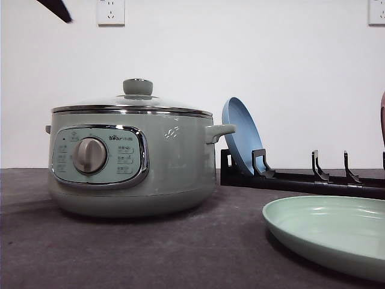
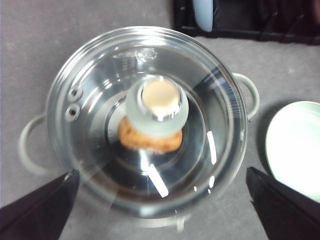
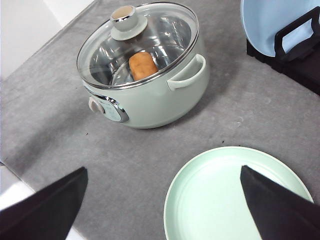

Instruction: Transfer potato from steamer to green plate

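The potato (image 2: 149, 140) lies inside the steamer (image 1: 132, 159), under the glass lid (image 2: 145, 120) directly below the left pincer (image 2: 162, 202), whose fingers stand wide. It looks firm, light, rough-skinned — grip across its middle; the smooth lid knob (image 2: 157, 107) comes first. The right pincer (image 3: 165, 205) is wide too, above the green plate (image 3: 225, 195).

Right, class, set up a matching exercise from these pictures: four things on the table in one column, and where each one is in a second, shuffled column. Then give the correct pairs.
Things:
1. potato
2. glass lid
3. blue plate
4. green plate

Places:
A. standing on edge in the black rack
B. lying flat on the grey table, nothing on it
C. inside the steamer
D. closed on top of the steamer

Pairs: 1-C, 2-D, 3-A, 4-B
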You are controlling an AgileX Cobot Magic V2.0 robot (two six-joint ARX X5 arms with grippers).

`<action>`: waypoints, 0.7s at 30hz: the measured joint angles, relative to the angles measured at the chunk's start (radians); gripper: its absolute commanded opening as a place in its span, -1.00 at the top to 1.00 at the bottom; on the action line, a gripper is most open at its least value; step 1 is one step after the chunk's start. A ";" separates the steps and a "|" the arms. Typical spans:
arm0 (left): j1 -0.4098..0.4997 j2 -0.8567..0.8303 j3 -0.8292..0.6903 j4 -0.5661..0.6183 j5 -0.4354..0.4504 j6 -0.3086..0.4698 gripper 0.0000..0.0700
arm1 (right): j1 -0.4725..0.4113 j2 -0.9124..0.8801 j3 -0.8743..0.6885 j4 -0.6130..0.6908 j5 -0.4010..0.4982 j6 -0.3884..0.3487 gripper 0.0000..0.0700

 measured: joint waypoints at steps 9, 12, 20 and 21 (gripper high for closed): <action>-0.013 0.236 0.199 -0.011 -0.014 0.000 -1.00 | 0.000 0.000 0.000 0.000 0.000 0.000 -0.77; -0.019 0.272 0.205 -0.013 -0.039 0.000 -1.00 | 0.000 0.000 0.000 0.000 0.000 0.000 -0.77; -0.058 0.338 0.205 -0.016 -0.090 0.004 -1.00 | 0.000 0.000 0.000 0.000 0.000 0.000 -0.77; -0.062 0.343 0.205 -0.017 -0.098 0.005 -1.00 | 0.000 0.000 0.000 0.000 0.000 0.000 -0.77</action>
